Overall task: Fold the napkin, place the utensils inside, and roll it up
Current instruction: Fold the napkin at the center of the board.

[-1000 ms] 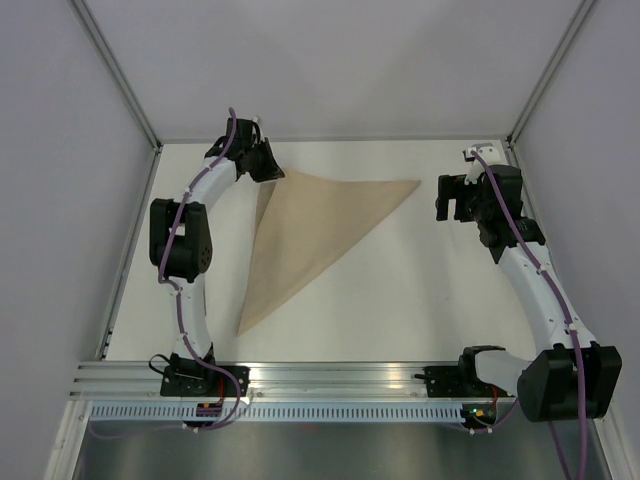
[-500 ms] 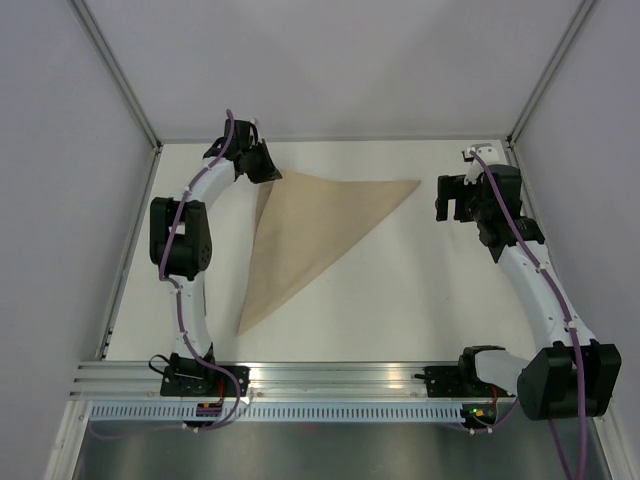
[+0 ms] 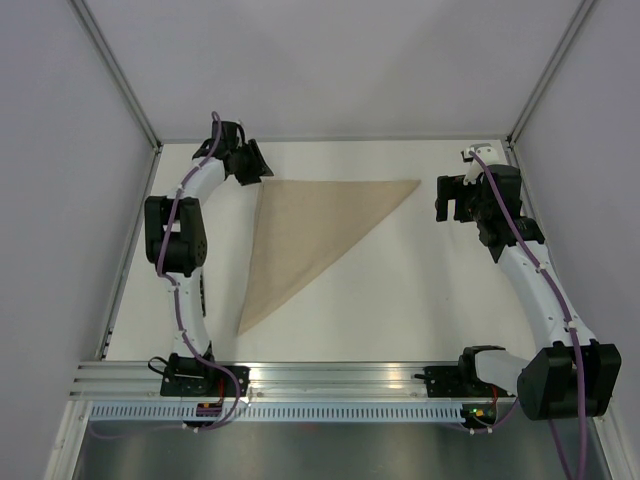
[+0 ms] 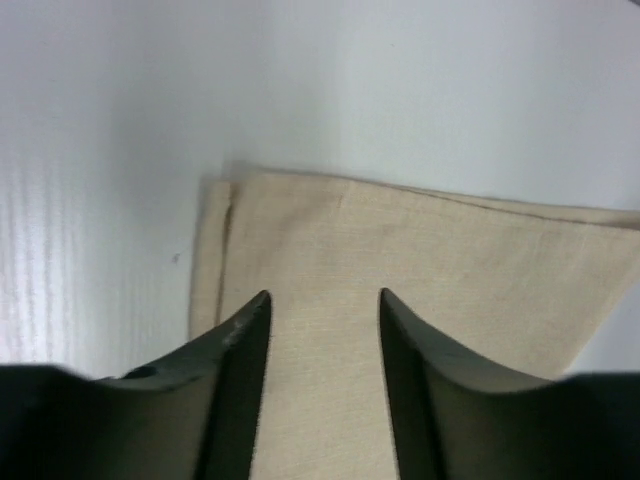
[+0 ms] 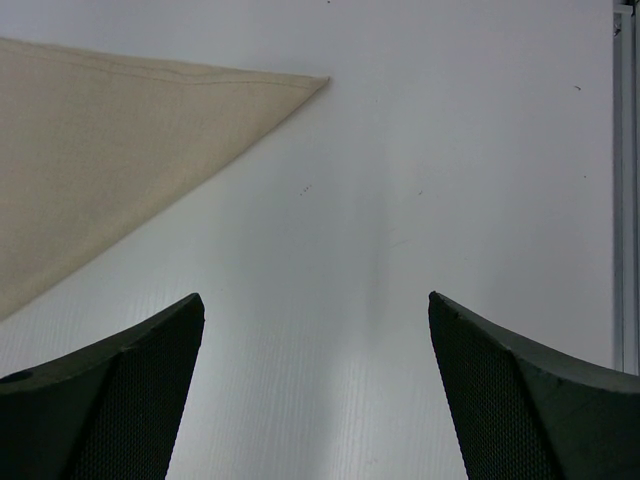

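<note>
The napkin [image 3: 300,225] lies flat on the surface [image 3: 420,300], toward the far left, and it is a triangle now. So the fold looks done, but only a utensil's dark handle can be seen beside the left arm and nothing is rolled up yet. The left hand [image 4: 322,300] sits by the napkin's far left corner with its fingers spread apart and nothing pinched between them. The right hand [image 5: 315,300] is spread wide too, holding nothing, near the far right corner, just past the napkin's pointy tip.
</note>
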{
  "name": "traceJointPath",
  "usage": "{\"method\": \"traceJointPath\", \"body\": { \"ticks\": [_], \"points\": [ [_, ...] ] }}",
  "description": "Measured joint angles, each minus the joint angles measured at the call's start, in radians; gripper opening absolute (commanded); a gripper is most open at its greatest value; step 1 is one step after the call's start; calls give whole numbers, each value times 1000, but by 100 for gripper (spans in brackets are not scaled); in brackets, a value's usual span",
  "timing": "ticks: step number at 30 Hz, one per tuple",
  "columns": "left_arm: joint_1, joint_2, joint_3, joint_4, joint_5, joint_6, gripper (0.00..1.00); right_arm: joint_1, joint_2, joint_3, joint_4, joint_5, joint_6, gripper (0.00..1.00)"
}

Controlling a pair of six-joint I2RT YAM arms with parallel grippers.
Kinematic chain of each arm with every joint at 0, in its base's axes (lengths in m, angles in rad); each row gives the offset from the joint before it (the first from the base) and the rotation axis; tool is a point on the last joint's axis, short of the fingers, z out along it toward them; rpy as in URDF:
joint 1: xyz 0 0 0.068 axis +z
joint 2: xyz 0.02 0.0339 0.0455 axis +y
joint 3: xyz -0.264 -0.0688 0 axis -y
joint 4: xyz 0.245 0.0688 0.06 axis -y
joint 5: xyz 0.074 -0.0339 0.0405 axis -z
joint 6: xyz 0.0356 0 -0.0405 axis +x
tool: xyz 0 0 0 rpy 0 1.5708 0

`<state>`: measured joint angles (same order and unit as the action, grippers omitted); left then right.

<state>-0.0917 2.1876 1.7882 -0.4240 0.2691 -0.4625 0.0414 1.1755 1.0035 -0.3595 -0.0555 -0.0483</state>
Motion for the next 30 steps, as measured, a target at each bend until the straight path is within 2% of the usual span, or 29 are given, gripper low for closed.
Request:
{"method": "traceJointPath", "body": {
  "ticks": [3, 7, 10, 15, 19, 26, 30],
  "points": [
    [34, 0, 2, 2, -6, 0, 68, 0, 0, 0, 0, -7, 0, 98],
    [70, -22, -20, 5, -43, -1, 70, 0, 4, 0, -4, -27, -1, 98],
    [80, -143, -164, 19, -118, -19, 70, 0, 9, 0, -14, -44, -1, 98],
    [72, -430, -429, 6, -291, -58, 72, 0, 20, 0, -31, -74, -3, 98],
    [79, -600, -581, -20, -411, -77, 74, 0, 19, 0, -49, -104, -8, 98],
    [172, -752, -867, -97, -522, -88, 75, 0, 19, 0, -73, -158, -9, 98],
    [212, -788, -947, -140, -549, -87, 74, 0, 19, 0, -82, -181, -9, 98]
  ]
}}
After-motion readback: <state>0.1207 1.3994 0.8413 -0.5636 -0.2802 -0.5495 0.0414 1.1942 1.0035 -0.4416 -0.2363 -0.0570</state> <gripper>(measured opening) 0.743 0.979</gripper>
